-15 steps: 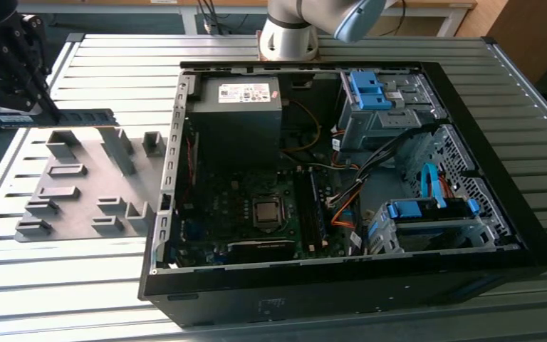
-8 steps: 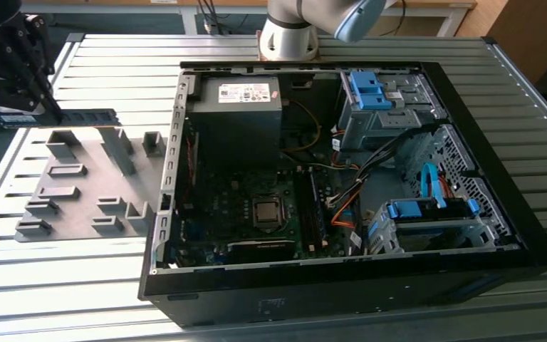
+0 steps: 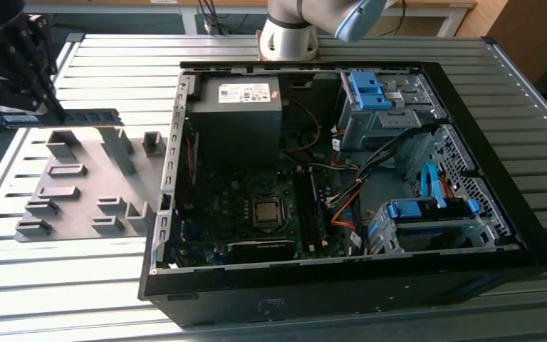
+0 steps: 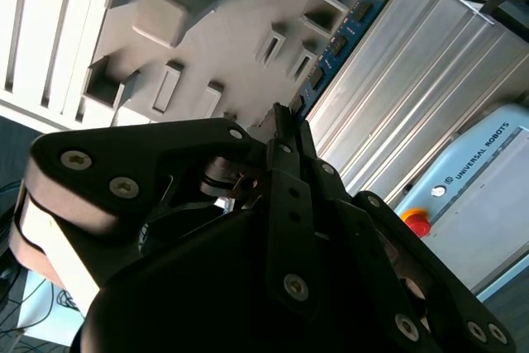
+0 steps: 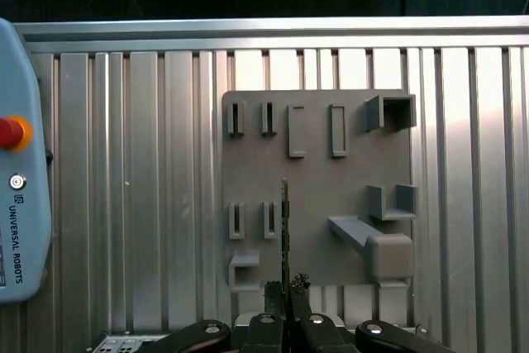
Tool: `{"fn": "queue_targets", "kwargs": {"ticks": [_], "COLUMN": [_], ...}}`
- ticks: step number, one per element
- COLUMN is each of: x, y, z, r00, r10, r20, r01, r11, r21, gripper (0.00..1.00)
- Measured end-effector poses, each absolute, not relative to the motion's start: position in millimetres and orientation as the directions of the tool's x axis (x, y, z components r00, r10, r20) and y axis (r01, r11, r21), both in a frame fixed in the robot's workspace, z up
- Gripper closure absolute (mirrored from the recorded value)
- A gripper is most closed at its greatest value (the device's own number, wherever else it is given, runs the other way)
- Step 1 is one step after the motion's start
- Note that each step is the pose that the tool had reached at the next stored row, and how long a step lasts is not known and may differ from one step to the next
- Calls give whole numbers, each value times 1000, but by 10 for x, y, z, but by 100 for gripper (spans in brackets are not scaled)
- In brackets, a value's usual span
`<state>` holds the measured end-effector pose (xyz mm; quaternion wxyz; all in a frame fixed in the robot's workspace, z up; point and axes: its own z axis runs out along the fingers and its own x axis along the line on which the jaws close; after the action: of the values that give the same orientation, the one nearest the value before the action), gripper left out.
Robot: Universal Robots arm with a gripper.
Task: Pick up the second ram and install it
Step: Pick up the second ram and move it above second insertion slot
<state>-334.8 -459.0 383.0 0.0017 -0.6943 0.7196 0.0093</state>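
Holding second ram (image 5: 285, 221) by its middle in closed pincer (image 5: 286, 288), strip projecting ahead of it, above grey holder plate (image 5: 318, 179). We are judging grip short: stick could pivot or slip, then miss seating in computer case (image 3: 350, 296), well aside from pincer.

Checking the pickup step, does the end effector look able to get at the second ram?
Probably yes: the end effector seems closed on the second ram, which sticks out over the grey holder tray, with nothing between them.
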Motion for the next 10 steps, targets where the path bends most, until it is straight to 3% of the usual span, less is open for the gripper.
{"fn": "queue_targets", "kwargs": {"ticks": [10], "x": [-3300], "y": [-4590], "z": [3830], "r00": [-36], "r10": [-999], "r20": [-15], "r01": [-999], "r11": [36], "r21": [11], "gripper": [86]}}
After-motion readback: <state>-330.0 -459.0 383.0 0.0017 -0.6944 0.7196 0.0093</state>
